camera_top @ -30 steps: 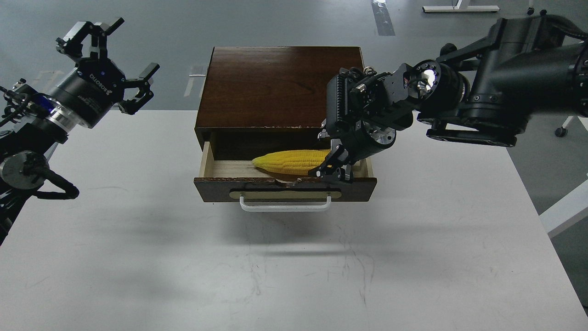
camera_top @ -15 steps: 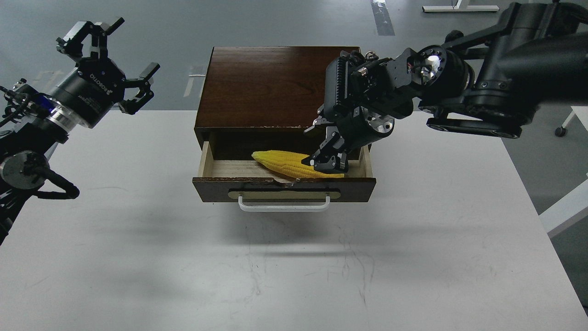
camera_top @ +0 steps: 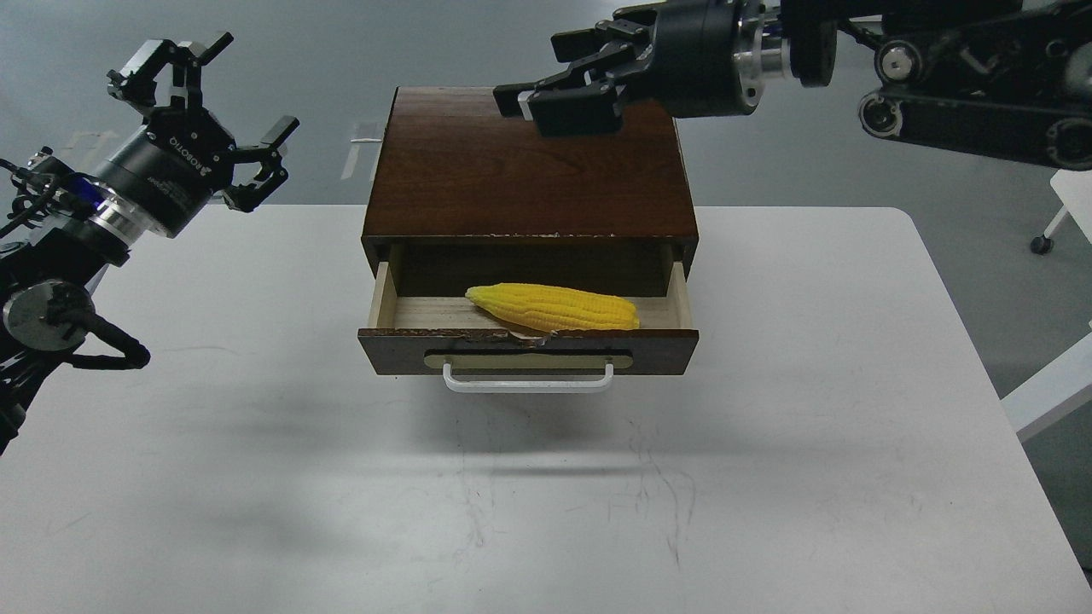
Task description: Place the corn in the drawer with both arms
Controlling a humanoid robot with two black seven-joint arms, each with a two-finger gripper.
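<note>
The yellow corn (camera_top: 554, 308) lies flat inside the open drawer (camera_top: 529, 348), its tip pointing left. The drawer is pulled out of the dark brown wooden box (camera_top: 525, 162); its white bar handle (camera_top: 527, 381) faces me. My right gripper (camera_top: 567, 89) is open and empty, high above the box's back right part, fingers pointing left. My left gripper (camera_top: 205, 111) is open and empty, raised at the far left, well apart from the box.
The box stands at the back middle of the white table (camera_top: 546, 477). The table's right edge (camera_top: 964, 341) drops to grey floor. A white table leg (camera_top: 1049, 388) shows at the right.
My right gripper has let go of the corn and risen up and back out of the drawer, turning to point left. The corn has settled flat in the drawer. The left arm has not moved.
</note>
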